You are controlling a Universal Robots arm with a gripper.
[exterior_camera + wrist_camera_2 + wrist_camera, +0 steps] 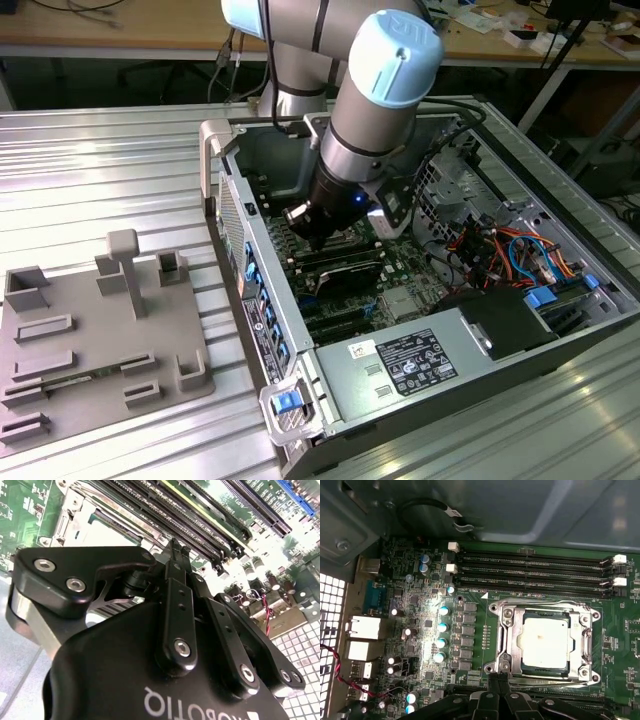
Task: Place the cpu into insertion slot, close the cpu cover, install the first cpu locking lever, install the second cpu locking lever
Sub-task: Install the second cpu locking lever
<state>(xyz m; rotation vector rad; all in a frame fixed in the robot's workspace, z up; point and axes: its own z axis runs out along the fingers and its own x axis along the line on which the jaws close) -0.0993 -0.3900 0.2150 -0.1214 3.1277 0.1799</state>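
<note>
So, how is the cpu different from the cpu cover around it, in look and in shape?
The cpu is a solid pale square with a matt, flat top, while the cpu cover is a shiny metal frame with an open middle. The cpu lies inside that opening; the cover runs around it and reaches further out on every side. Both are square in outline, and both lie flat on the green board.

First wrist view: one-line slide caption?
Cpu seated in the insertion slot with the cpu cover down, shut gripper just beside it.
</note>
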